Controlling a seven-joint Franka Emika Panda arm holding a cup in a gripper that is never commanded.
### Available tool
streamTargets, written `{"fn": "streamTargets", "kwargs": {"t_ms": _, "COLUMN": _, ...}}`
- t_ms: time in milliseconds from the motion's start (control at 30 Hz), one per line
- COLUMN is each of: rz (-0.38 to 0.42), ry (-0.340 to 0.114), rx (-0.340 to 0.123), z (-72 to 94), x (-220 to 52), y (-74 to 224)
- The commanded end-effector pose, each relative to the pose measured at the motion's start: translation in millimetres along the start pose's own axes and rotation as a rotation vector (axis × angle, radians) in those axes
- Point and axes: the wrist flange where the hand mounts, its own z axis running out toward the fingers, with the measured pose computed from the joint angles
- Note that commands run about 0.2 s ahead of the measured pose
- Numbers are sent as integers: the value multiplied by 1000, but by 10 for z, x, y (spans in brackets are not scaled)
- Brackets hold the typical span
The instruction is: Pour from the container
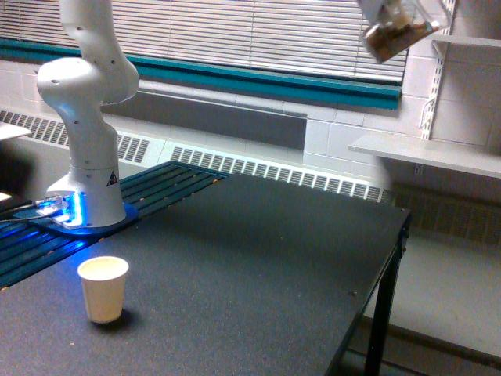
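1. We see the dark tabletop point(258, 258) filling the lower frame.
2. The white arm's base point(86, 149) stands at the exterior view's left.
3. The container point(395, 30), tilted, with brown contents, hangs blurred at the top edge, high above the tabletop.
4. The paper cup point(103, 288) stands upright near the front left, well apart from it.
5. The gripper is out of frame; we cannot tell its opening.

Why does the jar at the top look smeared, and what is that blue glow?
Exterior view: the jar at the top edge is motion-blurred and partly cropped, while the paper cup stays sharp with a soft shadow; the blue glow comes from lights at the arm's base, spilling onto the slatted surface beside it.
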Motion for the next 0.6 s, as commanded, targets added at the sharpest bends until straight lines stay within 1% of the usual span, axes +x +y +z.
{"fn": "streamTargets", "kwargs": {"t_ms": 33, "rz": -82, "ry": 29, "rx": -63, "z": -121, "x": 69, "y": 717}}
{"fn": "streamTargets", "kwargs": {"t_ms": 133, "rz": -77, "ry": 35, "rx": -89, "z": -156, "x": 29, "y": 1021}}
{"fn": "streamTargets", "kwargs": {"t_ms": 233, "rz": -51, "ry": 37, "rx": -112, "z": -209, "x": -27, "y": 1323}}
{"fn": "streamTargets", "kwargs": {"t_ms": 300, "rz": -43, "ry": 47, "rx": -128, "z": -263, "x": -63, "y": 1518}}
{"fn": "streamTargets", "kwargs": {"t_ms": 333, "rz": -32, "ry": 55, "rx": -139, "z": -298, "x": -85, "y": 1645}}
{"fn": "streamTargets", "kwargs": {"t_ms": 433, "rz": 13, "ry": 61, "rx": -155, "z": -383, "x": -166, "y": 1892}}
{"fn": "streamTargets", "kwargs": {"t_ms": 500, "rz": 31, "ry": 78, "rx": -171, "z": -459, "x": -217, "y": 2083}}
{"fn": "streamTargets", "kwargs": {"t_ms": 600, "rz": 70, "ry": 89, "rx": -194, "z": -563, "x": -338, "y": 2358}}
